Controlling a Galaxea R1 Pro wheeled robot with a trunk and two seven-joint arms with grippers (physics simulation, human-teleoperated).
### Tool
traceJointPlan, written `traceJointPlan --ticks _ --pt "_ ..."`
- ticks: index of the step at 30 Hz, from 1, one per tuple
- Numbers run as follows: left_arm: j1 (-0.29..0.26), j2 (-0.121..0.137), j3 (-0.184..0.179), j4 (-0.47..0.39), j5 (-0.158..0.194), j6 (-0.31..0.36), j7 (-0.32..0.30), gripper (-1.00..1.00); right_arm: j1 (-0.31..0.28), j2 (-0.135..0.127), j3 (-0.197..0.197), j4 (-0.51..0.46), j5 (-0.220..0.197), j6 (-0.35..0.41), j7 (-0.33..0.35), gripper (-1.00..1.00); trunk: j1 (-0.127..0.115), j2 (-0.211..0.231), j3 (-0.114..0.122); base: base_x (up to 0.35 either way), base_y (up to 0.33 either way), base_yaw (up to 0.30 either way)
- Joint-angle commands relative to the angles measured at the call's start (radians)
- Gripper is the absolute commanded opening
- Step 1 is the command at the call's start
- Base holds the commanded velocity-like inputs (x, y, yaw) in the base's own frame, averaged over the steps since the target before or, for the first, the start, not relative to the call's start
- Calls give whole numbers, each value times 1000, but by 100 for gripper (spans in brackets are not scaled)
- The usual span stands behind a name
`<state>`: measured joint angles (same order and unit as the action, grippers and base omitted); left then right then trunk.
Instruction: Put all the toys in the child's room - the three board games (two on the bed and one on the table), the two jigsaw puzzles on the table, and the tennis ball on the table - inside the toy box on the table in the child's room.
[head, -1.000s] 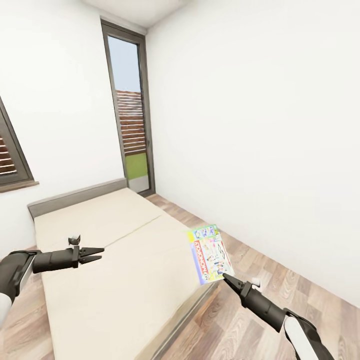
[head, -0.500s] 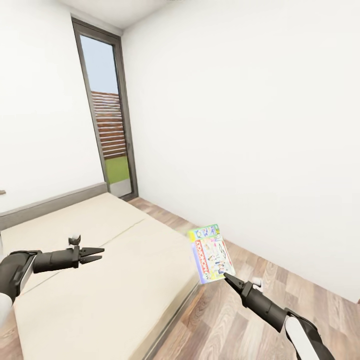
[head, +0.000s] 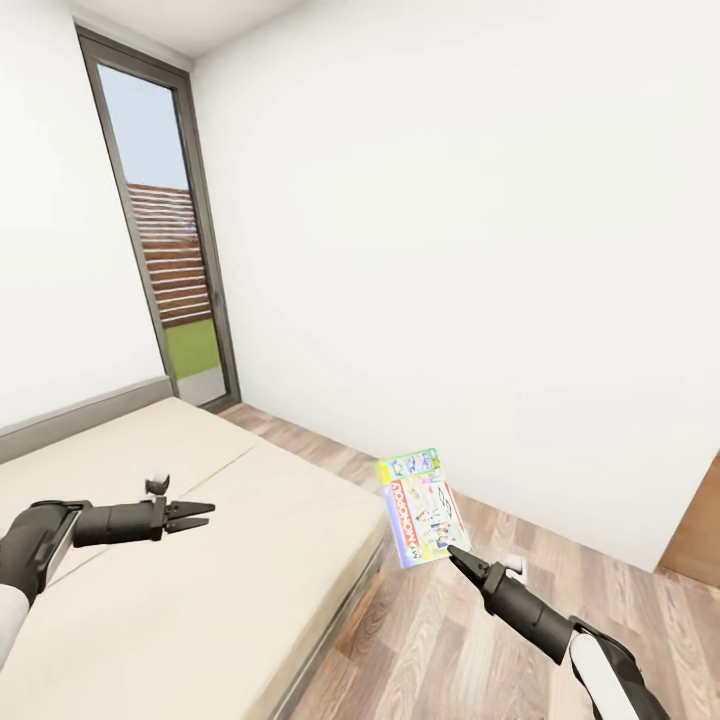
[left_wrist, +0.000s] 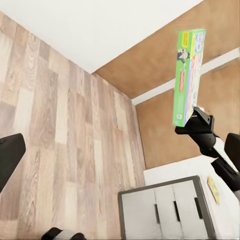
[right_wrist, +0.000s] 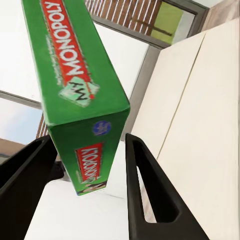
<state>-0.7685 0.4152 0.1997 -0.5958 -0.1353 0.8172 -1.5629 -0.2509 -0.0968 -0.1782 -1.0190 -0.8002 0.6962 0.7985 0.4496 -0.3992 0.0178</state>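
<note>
A Monopoly board game (head: 420, 505) with green edges hangs upright in the air over the floor beside the bed's (head: 200, 570) corner. My right gripper (head: 452, 552) is shut on its lower edge. In the right wrist view the box (right_wrist: 82, 95) stands between the two black fingers (right_wrist: 142, 185). My left gripper (head: 208, 514) is open over the cream mattress, holding nothing. The left wrist view shows the held box (left_wrist: 188, 75) and the right gripper (left_wrist: 194, 119) from the side. The toy box and the tennis ball are out of view.
A white wall runs along the right of the wood-plank floor (head: 440, 640). A tall window (head: 165, 270) stands at the back left and a brown door (head: 695, 540) at the far right. White desk drawers (left_wrist: 165, 210) show in the left wrist view.
The camera has swung to the right: bed and window slid left in the picture and the brown door came into view. Both arms hold the same pose, the box still gripped.
</note>
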Motion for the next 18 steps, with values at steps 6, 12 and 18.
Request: traceJointPlan --ticks 6,12,18 --pt "0 0 -4 -1 -10 11 -8 100 -1 0 -17 2 -13 8 1 -100 0 -1 4 0 0 -254" --pt "0 0 -5 -1 -10 11 -8 100 -1 0 -24 2 -14 8 2 -100 0 -1 9 0 0 -254" --pt "0 0 -6 -1 -10 11 -8 100 -1 0 -24 4 -14 8 2 -100 0 -1 13 0 0 -248"
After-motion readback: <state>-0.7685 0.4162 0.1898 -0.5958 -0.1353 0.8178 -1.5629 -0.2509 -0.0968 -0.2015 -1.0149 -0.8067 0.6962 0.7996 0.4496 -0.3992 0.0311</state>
